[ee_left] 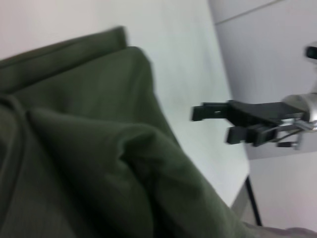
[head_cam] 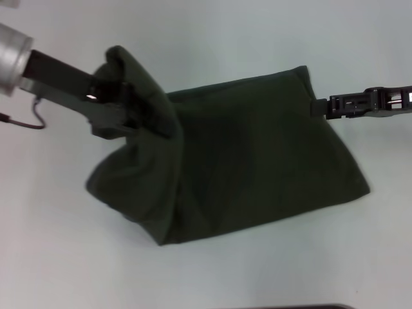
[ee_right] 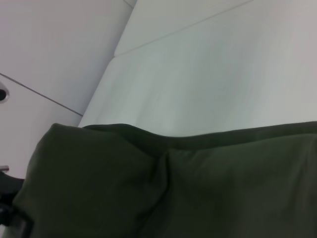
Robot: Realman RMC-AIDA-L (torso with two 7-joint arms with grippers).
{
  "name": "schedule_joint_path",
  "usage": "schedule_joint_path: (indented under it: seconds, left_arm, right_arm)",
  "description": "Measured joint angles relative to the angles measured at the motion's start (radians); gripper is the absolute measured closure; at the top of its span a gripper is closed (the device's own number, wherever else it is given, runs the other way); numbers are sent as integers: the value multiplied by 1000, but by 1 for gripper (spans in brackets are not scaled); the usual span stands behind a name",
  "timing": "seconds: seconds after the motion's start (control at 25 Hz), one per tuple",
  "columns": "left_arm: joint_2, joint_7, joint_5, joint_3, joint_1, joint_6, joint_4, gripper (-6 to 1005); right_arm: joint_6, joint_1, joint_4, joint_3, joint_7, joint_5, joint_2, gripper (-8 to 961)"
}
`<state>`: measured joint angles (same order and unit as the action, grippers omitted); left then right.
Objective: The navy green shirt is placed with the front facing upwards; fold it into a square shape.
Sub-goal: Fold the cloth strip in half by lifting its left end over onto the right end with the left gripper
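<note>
The navy green shirt lies partly folded, plain dark side up; its bunched end rises draped over the left pincer, opposite edge lying below the right pincer.

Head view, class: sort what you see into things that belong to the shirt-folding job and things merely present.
Job:
navy green shirt
left pincer, gripping a raised fold
right pincer, above the shirt's edge

Merely present:
white table

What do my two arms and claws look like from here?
Left arm: silver cylindrical wrist, then a black bracket, with a thin dark cable looping beneath. Left claw: black, blocky. Right claw: black, slim, ribbed fingers with small white markings; its silver wrist shows in the left wrist view.
</note>
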<state>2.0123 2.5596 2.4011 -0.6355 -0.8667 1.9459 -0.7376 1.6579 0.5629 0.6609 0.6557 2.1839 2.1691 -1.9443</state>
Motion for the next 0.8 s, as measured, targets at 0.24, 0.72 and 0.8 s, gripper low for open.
schedule_joint_path:
  seconds: [0.24,0.72,0.8]
  left_arm:
    - [57,-2,-62,0,-23,-36,14,895]
    - [75,-1,-135,0,-27,-148,91,895]
    - [81,-5,-149,-4,-28,-156,108,896]
  right_arm:
    - [0,0,-1,2,-5,1,-9,72]
    - [-5,-5,-3,4,-6,3,-16,78]
    - [-5,-4,-3,4,-6,3,-16,79]
